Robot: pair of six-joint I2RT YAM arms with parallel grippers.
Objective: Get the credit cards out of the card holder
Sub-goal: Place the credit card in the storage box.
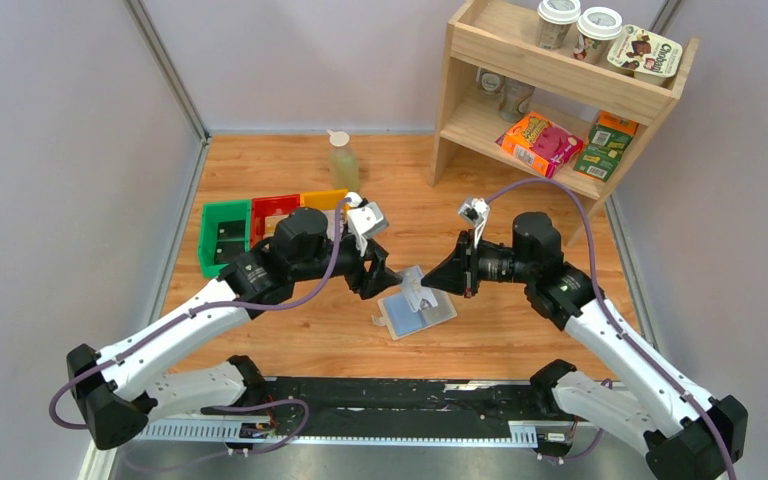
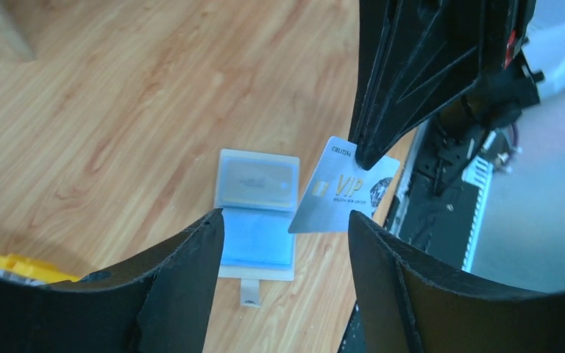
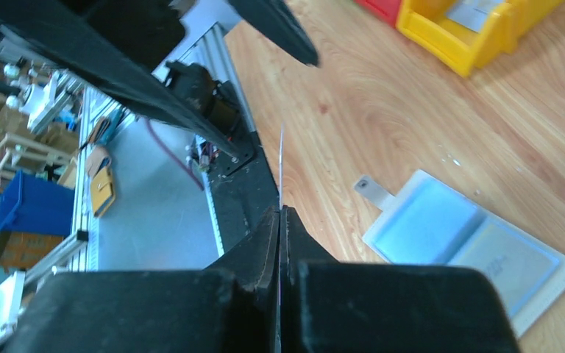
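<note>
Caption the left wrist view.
Right end effector pinches a silver VIP card beside the open card holder.

Right gripper (image 1: 426, 288) near card holder (image 1: 430, 316) (bins (image 1: 207, 238) apart)

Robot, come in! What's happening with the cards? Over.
Left pincer open, empty. Right pincer shut on silver card, held clear of open wallet. Nothing in the way.

Pale walls (image 1: 60, 150), wooden shelf (image 1: 560, 75) (stocked), wood tabletop (image 1: 290, 165)
</note>
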